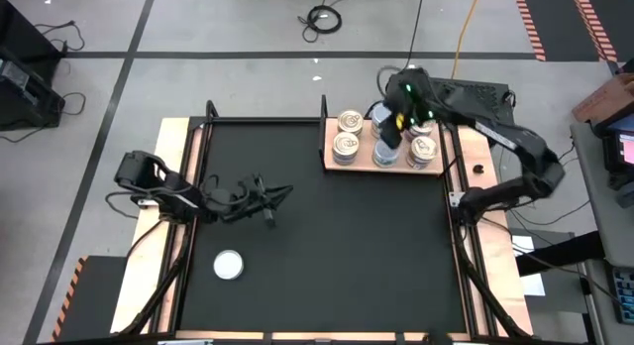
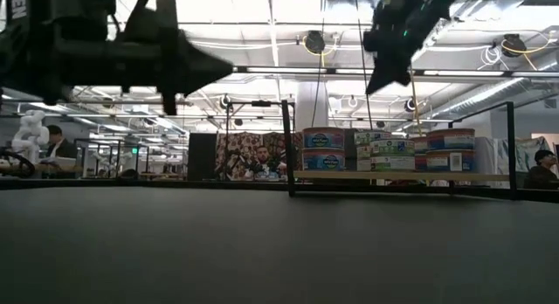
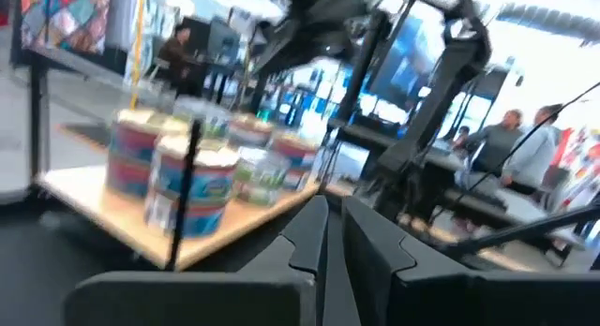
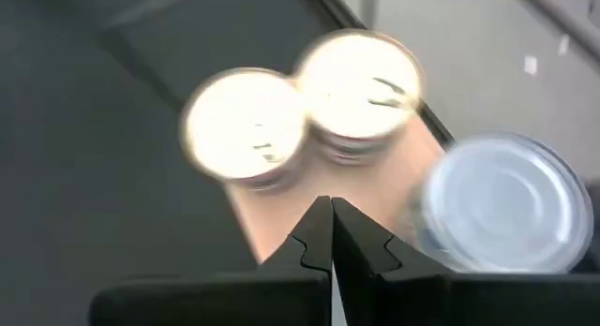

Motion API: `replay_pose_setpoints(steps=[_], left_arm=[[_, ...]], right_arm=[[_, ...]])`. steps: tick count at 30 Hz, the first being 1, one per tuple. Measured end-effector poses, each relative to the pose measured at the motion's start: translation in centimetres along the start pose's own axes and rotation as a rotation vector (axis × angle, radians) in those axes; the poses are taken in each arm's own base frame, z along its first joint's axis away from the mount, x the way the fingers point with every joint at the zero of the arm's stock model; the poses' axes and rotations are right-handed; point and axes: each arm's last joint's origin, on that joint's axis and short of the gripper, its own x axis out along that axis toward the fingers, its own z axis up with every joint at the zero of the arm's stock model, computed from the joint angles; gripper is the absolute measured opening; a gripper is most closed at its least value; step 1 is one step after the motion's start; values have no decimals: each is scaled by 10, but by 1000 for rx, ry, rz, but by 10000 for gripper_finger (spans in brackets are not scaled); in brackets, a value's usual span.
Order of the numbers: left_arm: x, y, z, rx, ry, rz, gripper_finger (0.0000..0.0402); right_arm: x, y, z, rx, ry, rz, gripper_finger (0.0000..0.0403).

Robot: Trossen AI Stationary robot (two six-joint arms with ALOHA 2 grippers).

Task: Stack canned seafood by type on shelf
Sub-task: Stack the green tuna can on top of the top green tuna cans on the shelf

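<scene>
The right gripper [image 1: 394, 127], jaws shut and empty, hangs above the tins [image 1: 348, 147] stacked on the shelf [image 1: 328, 163]. The left gripper [image 1: 269, 204], jaws narrow and empty, hovers over the bench [image 1: 337, 246]; one silvery tin [image 1: 229, 265] lies near-left.

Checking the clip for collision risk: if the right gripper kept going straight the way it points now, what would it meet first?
Probably the shelf: the right gripper, jaws shut, points down at bare board beside two gold-lidded tins, a silvery tin alongside. Depth is unclear.
</scene>
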Motion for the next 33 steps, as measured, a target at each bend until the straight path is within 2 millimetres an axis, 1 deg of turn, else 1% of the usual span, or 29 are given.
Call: replay_pose_setpoints(steps=[2,4,7,10,12,14,19,23,28,33], left_arm=[[6,-4,2,27,-22,-6,37],[9,-6,4,66,-34,-4,37],[18,-11,11,105,-73,-15,38],[26,-11,14,146,-87,-51,38],[31,-10,18,146,-105,-61,38],[34,-6,20,150,-111,-67,38],[40,4,22,166,-97,-104,38],[43,11,22,177,-84,-83,38],[44,15,23,183,-80,-80,38],[45,15,23,177,-76,-107,38]], right_arm=[[13,-23,2,85,27,4,0],[24,-41,0,167,61,-3,0],[39,-54,-2,203,95,-17,0],[42,-58,1,201,59,-45,0],[43,-62,4,214,41,-139,0],[45,-66,5,229,30,-179,0],[45,-68,5,231,21,-190,0],[45,-70,6,243,11,-207,0],[46,-71,5,246,21,-248,0],[46,-71,5,246,28,-248,0]])
